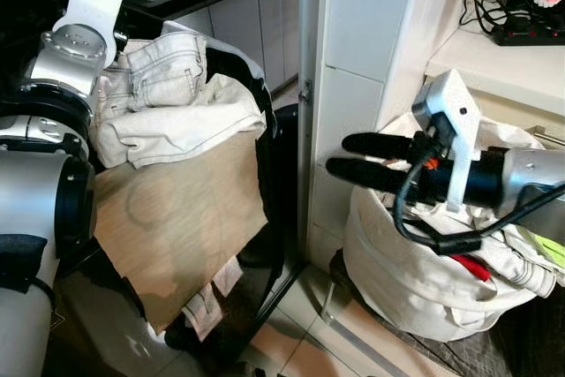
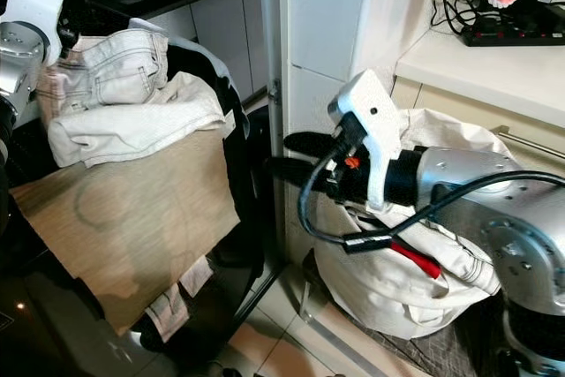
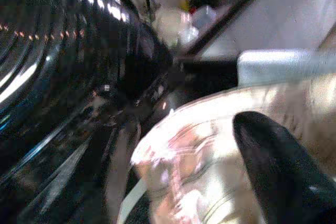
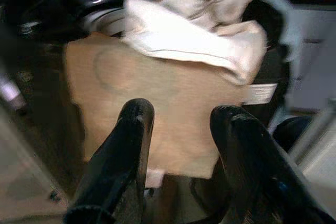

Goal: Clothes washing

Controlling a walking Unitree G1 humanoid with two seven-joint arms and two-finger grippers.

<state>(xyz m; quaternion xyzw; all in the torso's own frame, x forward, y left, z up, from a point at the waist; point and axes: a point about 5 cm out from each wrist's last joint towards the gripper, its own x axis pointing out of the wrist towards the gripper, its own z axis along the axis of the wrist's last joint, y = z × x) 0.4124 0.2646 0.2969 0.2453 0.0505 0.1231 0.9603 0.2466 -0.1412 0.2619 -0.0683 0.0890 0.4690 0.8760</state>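
Right gripper (image 1: 349, 158) held mid-air before the white laundry bag (image 1: 415, 289), fingers apart and empty, aimed at the clothes. Left gripper (image 3: 278, 177) at the pale jeans (image 1: 163, 68); finger state: cannot tell. Beyond, tan board (image 1: 177, 218), and white garment (image 1: 177, 125) draped over the dark washer opening (image 1: 265, 174). Judged step: loading. Next move likely calls for pushing the hanging clothes inside.

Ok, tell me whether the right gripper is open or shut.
Open. The right gripper has its two black fingers spread with a clear gap and nothing between them, pointed at the tan board below the cream clothes.
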